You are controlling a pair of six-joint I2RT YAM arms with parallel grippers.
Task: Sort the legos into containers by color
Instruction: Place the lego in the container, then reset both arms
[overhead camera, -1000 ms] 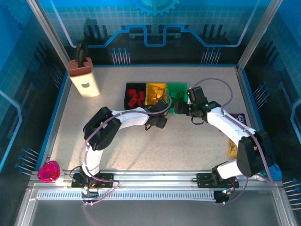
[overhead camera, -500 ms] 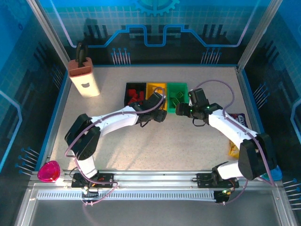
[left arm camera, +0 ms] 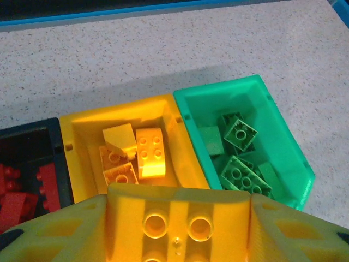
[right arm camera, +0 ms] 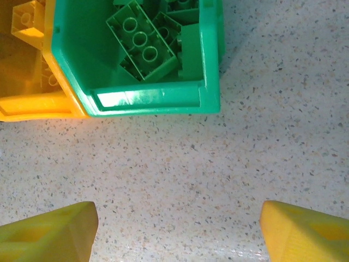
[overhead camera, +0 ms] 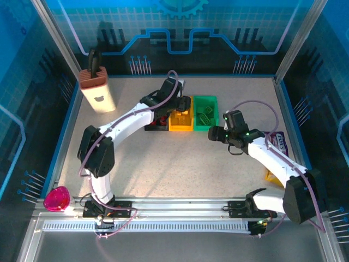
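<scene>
Grips a yellow brick (left arm camera: 175, 207) in the left hand (left arm camera: 177, 229), pinched side to side between both fingers (left arm camera: 52, 232). Holds it over the back half of the yellow bin (left arm camera: 82, 131), with the green bin (left arm camera: 286, 158) just to the right and the black bin (left arm camera: 61, 164) just to the left, all three touching in one row. Shows round openings on the brick's upturned face, two abreast; cannot tell its long axis, since the bottom edge of the left wrist view cuts it off. Seen from above, reaches with the left hand (overhead camera: 179, 105) across the black and yellow bins.

Spreads the right hand (right arm camera: 177, 234) wide, with nothing between its fingers (right arm camera: 49, 234), over bare worktop (right arm camera: 180, 164) just in front of the green bin's near wall.

Finds yellow legos (left arm camera: 148, 155) inside the yellow bin, green legos (left arm camera: 240, 134) inside the green bin, red legos (left arm camera: 16, 199) inside the black bin. In the right wrist view, picks out a long green brick (right arm camera: 143, 41) lying hollow side up, long axis slanting from upper left to lower right.

Reads no writing: white lettering on the pink-purple packet (overhead camera: 278, 141) at the worktop's right edge too small to make out, likewise a small dark mark on the beige box (overhead camera: 99, 95) at the far left
</scene>
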